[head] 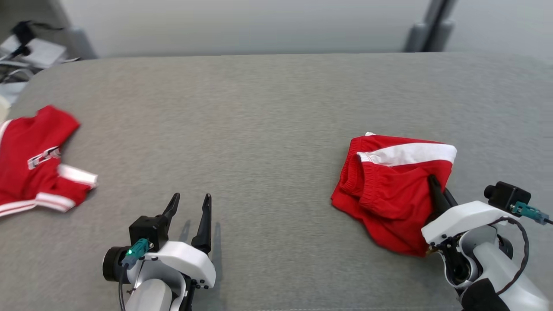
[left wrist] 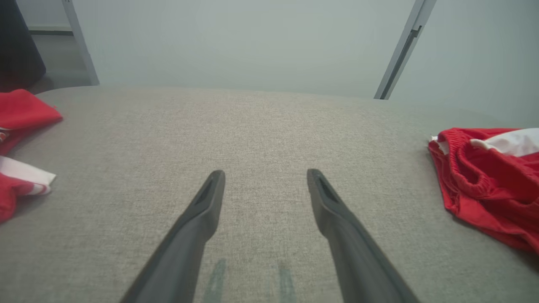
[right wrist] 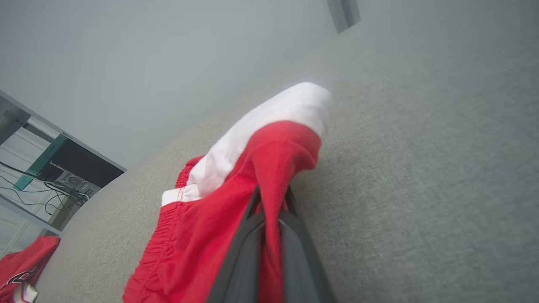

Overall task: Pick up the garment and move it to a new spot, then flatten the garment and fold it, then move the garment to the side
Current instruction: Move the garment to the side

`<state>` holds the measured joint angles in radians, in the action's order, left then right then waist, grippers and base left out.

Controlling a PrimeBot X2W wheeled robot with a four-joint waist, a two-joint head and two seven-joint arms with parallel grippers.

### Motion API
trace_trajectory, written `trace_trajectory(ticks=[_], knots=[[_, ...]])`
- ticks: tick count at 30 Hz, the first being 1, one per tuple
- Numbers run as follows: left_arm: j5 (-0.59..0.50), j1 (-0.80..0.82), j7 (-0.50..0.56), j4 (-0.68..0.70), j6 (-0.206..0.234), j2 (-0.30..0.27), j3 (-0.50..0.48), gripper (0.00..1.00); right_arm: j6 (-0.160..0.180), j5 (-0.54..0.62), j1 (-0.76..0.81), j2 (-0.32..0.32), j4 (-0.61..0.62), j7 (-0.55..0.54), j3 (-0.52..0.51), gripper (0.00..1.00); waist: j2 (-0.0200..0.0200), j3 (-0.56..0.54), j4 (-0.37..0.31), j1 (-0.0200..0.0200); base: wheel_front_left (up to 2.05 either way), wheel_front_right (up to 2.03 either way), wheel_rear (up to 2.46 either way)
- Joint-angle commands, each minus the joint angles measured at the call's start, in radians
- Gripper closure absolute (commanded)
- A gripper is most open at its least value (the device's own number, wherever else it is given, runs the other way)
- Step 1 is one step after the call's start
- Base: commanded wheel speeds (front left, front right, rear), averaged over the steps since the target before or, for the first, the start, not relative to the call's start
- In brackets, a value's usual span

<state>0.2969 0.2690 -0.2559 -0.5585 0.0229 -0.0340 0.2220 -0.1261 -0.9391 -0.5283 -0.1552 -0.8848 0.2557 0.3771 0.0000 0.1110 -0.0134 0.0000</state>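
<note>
We look down on a wide grey fabric surface [head: 276, 95] with two red garments on it, well apart.

The garment in play is a pair of red shorts [head: 389, 194], lying bunched on the right side of the surface, nearer the front edge than the back. The gathered elastic waistband runs down the left edge of the heap, so the waist points toward our left and the middle of the surface. A white stripe lies along the far edge and runs from left to right, tilted slightly. The shorts' length therefore lies across our view, although the cloth is folded over itself and the heap is about as deep as it is wide. Its nearest corner narrows to a point toward us.

Our right gripper [head: 434, 183] reaches in from the lower right. Its two dark fingers are pressed together on a fold of red cloth at the right side of the shorts. In the right wrist view, the fabric [right wrist: 236, 219] is pinched between the fingers [right wrist: 294, 252] and drapes over them, with the white stripe rising beyond.

Our left gripper [head: 191, 198] sits low at the front left, above bare surface. Its fingers are spread wide apart, holding nothing and well away from both garments.

A red shirt with white trim [head: 30, 160] lies at the far left edge.
</note>
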Motion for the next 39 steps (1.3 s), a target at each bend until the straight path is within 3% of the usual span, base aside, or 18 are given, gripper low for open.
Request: trace_trajectory(ticks=[1, 11, 17, 26, 39], knots=[[-0.008, 0.012, -0.006, 0.023, -0.007, -0.016, -0.036, 0.0, -0.005, 0.008, 0.012, 0.009, 0.026, 0.006, 0.01, 1.0, 0.0, 0.0, -0.088, 0.0, 0.0, 0.0, 0.0], [-0.044, 0.032, -0.006, 0.031, -0.015, -0.016, -0.056, 0.0, -0.005, 0.01, 0.021, 0.033, 0.034, 0.006, 0.001, 1.0, 0.0, 0.032, -0.255, 0.0, 0.0, 0.0, 0.0], [-0.063, 0.055, -0.006, 0.033, -0.024, -0.016, -0.062, 0.0, -0.005, 0.016, 0.005, 0.035, 0.034, 0.006, 0.008, 1.0, 0.0, 0.076, -0.298, 0.0, 0.0, 0.0, 0.0], [-0.086, 0.1, -0.006, 0.068, -0.031, -0.016, -0.033, 0.0, -0.005, 0.115, -0.156, -0.052, -0.036, 0.006, -0.043, 1.0, 0.0, 0.16, -0.246, 0.0, 0.0, 0.0, 0.0], [-0.115, 0.128, -0.006, 0.114, -0.032, -0.016, -0.019, 0.0, -0.005, 0.361, -0.367, -0.243, -0.252, 0.006, -0.299, 1.0, 0.0, 0.254, -0.12, 0.0, 0.0, 0.0, 0.0]])
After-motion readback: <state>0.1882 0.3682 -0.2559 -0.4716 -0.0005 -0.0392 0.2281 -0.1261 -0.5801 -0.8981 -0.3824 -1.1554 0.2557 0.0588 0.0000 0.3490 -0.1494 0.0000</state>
